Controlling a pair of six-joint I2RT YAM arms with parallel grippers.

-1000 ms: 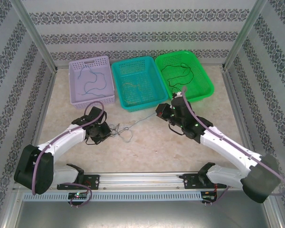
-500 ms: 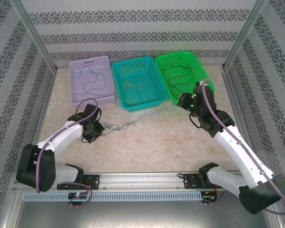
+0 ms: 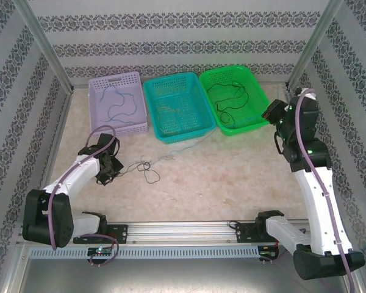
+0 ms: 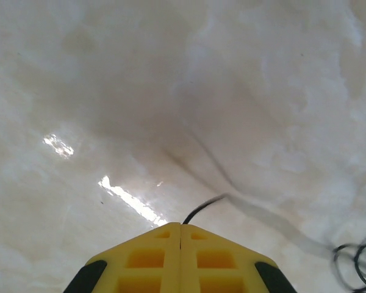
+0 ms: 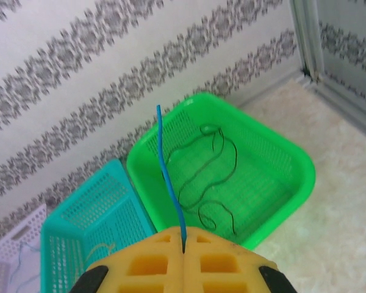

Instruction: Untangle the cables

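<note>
My left gripper (image 3: 113, 166) rests low on the table at the left, shut on a thin black cable (image 4: 201, 212) that comes out between its yellow fingertips (image 4: 181, 224). That black cable runs right into a small tangle (image 3: 143, 165) and a loose loop (image 3: 150, 177) on the table. My right gripper (image 3: 272, 113) is raised at the far right beside the green basket, and its shut jaws (image 5: 183, 231) pinch a blue cable (image 5: 169, 177). A faint blue line (image 3: 183, 146) runs from the tangle toward the teal basket's front.
Three baskets stand along the back. The lavender one (image 3: 113, 78) holds a blue cable (image 3: 119, 107). The teal one (image 3: 171, 80) holds a yellowish cable (image 3: 174, 111). The green one (image 3: 229, 69) holds a black cable (image 5: 213, 177). Patterned walls and metal posts enclose the table.
My right arm has swung from the table's middle to the far right and risen, drawing the blue cable out. My left gripper has slid left with the black cable; the tangle has stretched.
</note>
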